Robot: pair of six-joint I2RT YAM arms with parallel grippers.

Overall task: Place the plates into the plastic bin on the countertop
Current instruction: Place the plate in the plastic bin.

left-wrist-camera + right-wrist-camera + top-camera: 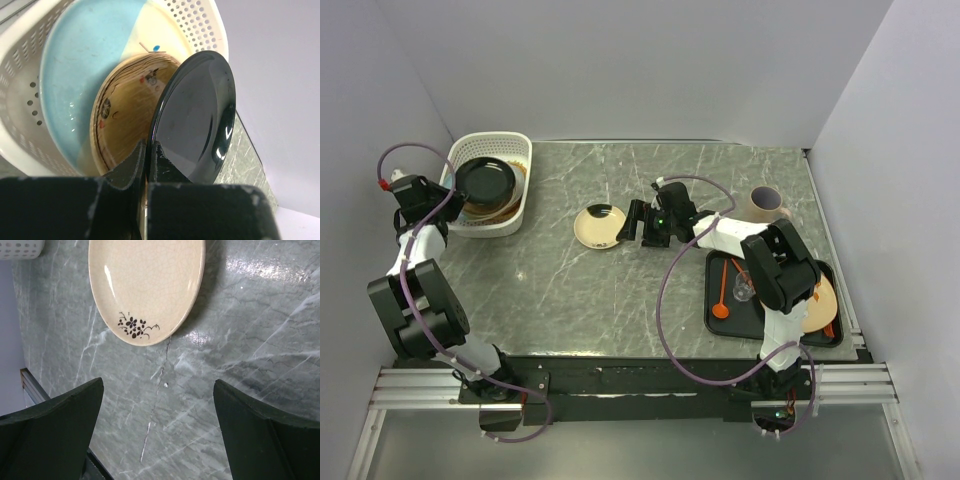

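Veined countertop [650, 290]; glossy dark plate [195, 115] tilts over bin [200, 20].

Your overhead view is bright and evenly lit, with soft shadows on the counter [620, 300]. In your left wrist view, glare streaks the glossy dark plate [197, 115] and the foreground is soft. Your right wrist view shows white glare at top right.

Overhead, two wrist close-ups (bin [520, 195] shared)

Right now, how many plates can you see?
4 for certain: blue-and-cream plate, brown plate and dark plate in the white bin, cream plate on the countertop. A fifth may sit on the black tray, behind the right arm.
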